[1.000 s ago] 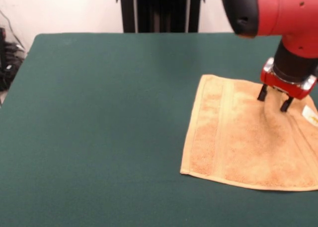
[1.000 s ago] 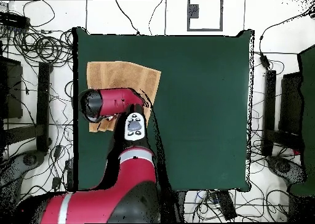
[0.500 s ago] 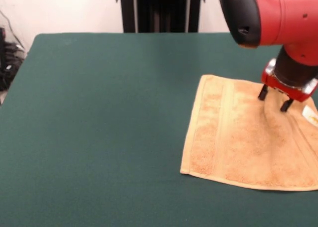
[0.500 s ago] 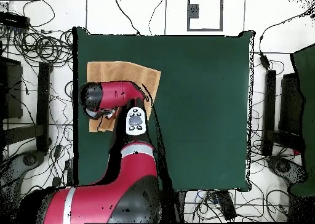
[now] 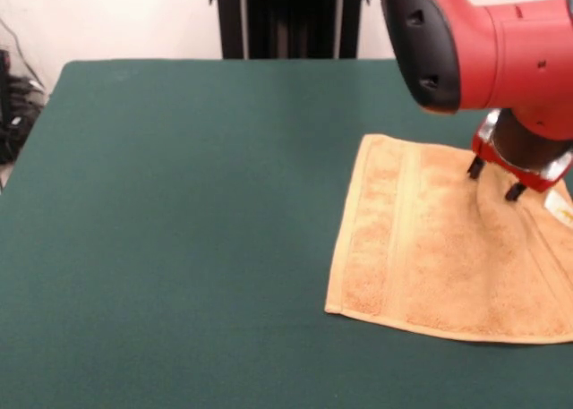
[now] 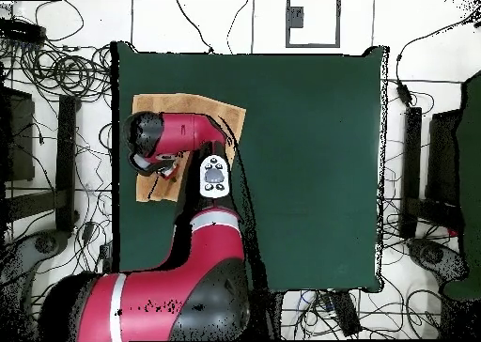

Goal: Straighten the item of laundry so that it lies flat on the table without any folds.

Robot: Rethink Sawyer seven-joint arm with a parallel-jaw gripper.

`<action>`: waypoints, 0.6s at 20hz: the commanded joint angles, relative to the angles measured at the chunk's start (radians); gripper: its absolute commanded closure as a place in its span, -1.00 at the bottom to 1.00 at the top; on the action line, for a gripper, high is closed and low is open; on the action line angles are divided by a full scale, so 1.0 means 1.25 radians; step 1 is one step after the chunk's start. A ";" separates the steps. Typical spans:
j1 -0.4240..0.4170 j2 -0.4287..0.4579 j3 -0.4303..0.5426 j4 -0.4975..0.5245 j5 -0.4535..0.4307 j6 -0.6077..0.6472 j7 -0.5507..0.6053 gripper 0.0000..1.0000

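Observation:
The item of laundry, a tan-orange towel (image 5: 430,248), lies spread on the green table (image 5: 179,203) at the right side, running past the picture's right edge. A woven band (image 5: 372,239) runs along its left part and a white tag (image 5: 561,208) shows at the right. A soft ridge runs down the cloth from under my gripper (image 5: 494,180). The gripper is open, its two black fingertips (image 5: 474,168) standing apart on or just above the towel's far right part. In the overhead view the red arm (image 6: 178,136) covers most of the towel (image 6: 188,106), and the gripper itself is partly hidden.
The towel lies close to the table's edge (image 6: 115,150) on that side. A black stand (image 5: 286,20) rises behind the table. Cables (image 6: 66,70) and dark equipment (image 6: 427,178) lie on the floor around the table.
The arm's upper red housing has swung over the towel and dropped lower, hiding more of the wrist. The fingertips stay almost where they were, and the towel has not shifted.

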 commanded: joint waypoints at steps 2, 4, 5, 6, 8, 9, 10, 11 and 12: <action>-0.020 0.144 0.055 0.099 0.036 -0.026 0.089 -1.00; -0.033 0.122 0.073 0.148 0.065 -0.061 0.083 -1.00; -0.049 0.107 0.093 0.188 0.090 -0.089 0.076 -1.00; -0.055 0.099 0.101 0.208 0.102 -0.102 0.070 -1.00; -0.079 0.080 0.131 0.266 0.142 -0.143 0.057 -1.00; -0.092 0.071 0.148 0.297 0.167 -0.157 0.054 -1.00; -0.096 0.066 0.154 0.311 0.178 -0.164 0.050 -1.00; -0.105 0.058 0.168 0.338 0.203 -0.174 0.052 -1.00; -0.106 0.055 0.172 0.349 0.214 -0.178 0.054 -1.00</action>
